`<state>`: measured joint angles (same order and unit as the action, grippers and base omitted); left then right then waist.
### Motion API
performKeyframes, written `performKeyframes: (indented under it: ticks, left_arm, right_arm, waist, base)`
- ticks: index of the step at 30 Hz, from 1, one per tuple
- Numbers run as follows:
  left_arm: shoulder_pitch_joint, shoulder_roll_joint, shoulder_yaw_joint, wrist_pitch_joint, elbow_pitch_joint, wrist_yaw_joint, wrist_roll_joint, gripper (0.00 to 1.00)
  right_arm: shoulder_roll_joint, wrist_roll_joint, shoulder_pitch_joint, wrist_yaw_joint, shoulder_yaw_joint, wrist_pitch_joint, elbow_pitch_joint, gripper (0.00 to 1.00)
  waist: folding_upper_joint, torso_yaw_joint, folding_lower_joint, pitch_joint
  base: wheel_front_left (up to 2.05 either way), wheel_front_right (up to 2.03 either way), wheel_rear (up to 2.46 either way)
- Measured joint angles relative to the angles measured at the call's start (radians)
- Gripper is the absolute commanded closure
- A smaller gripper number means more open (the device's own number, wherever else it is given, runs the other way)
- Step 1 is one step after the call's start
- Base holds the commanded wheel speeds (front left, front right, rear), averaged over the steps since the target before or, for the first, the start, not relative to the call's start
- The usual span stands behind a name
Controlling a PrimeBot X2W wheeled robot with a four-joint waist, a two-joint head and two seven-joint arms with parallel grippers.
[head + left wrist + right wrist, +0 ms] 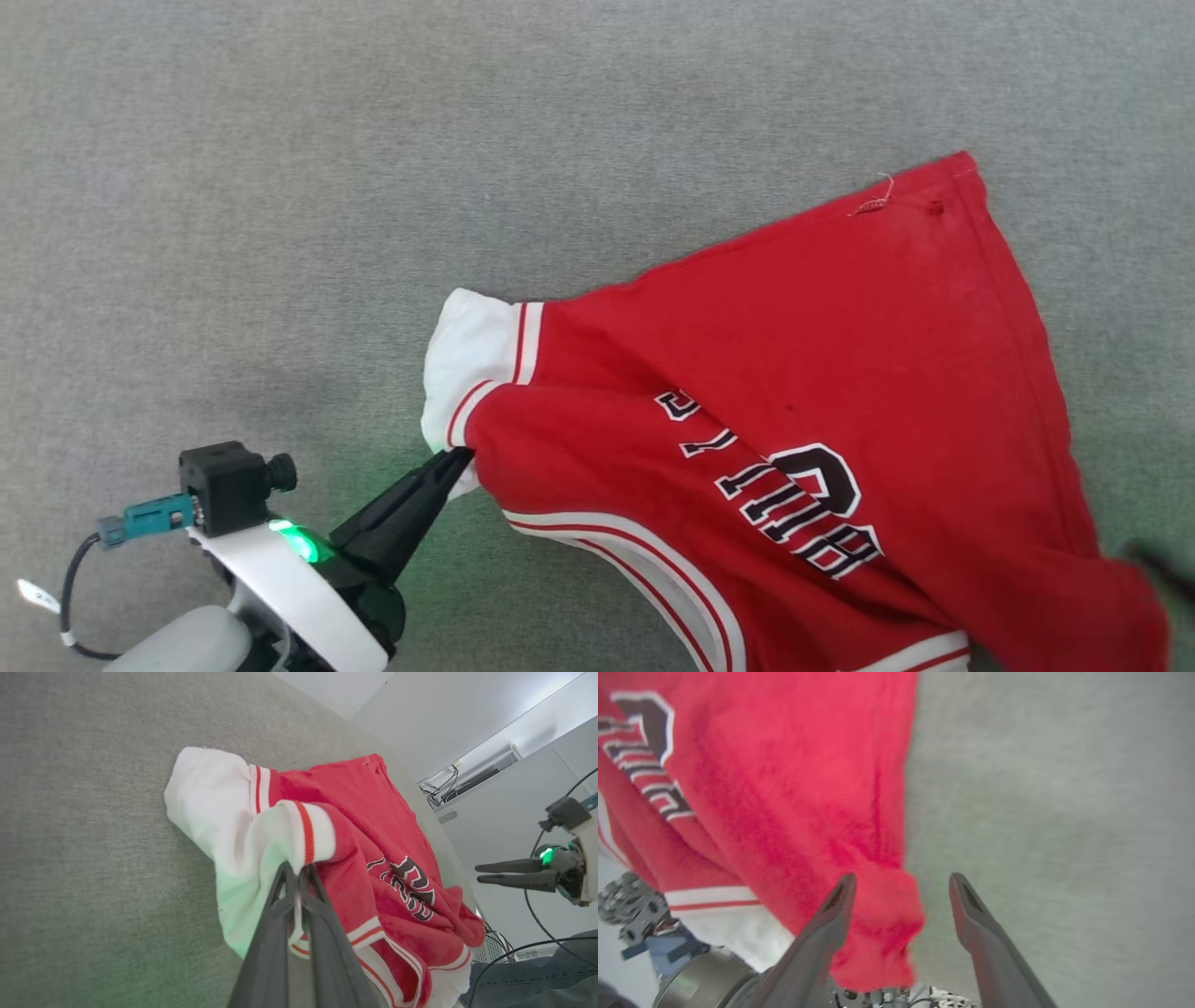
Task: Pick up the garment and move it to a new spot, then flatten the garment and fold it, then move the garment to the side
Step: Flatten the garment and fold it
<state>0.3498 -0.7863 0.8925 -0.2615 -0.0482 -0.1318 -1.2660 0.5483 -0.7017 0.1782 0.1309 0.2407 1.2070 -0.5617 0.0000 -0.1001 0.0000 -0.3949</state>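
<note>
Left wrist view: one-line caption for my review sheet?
Left gripper pinches the white-and-red striped trim of a red sleeveless jersey lying rumpled on a grey fabric-covered surface.

The garment (840, 373) is soft matt red cloth, kinda fuzzy, with ribbed-looking white trim. The counter (280, 187) has a grey felt-like cover, dull and a bit rough. The left gripper (464, 455) looks like matt black plastic, and its wrist shell (271, 579) is glossy white.
</note>
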Motion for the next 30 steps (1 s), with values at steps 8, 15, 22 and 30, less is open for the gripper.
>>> performKeyframes:
  ticks: [8, 15, 22, 30]
  left_arm:
    - [0.04, 0.049, 0.026, 0.0, -0.003, 0.0, 0.017, 1.0]
    - [0.112, 0.103, 0.084, 0.0, 0.009, 0.0, 0.02, 1.0]
    - [0.169, 0.149, 0.128, 0.0, 0.042, 0.0, 0.015, 1.0]
    - [0.255, 0.139, 0.141, 0.0, 0.106, 0.0, 0.005, 1.0]
  right_arm:
    - [0.074, 0.058, -0.342, 0.0, 0.042, -0.105, 0.059, 0.0]
    - [0.077, 0.144, -0.633, 0.0, -0.192, -0.151, 0.331, 0.0]
    - [0.112, 0.185, -0.748, 0.0, -0.341, -0.122, 0.526, 0.0]
    - [0.094, 0.153, -0.811, 0.0, -0.377, -0.224, 0.594, 1.0]
  waist:
    - [0.0, -0.052, 0.0, -0.018]
    - [-0.0001, -0.113, 0.0, -0.069]
    - [0.0, -0.181, 0.0, -0.121]
    - [0.0, -0.173, 0.0, -0.108]
  base:
    - [0.0, 0.0, 0.0]
    - [0.0, 0.0, 0.0]
    - [0.0, 0.0, 0.0]
    - [0.0, 0.0, 0.0]
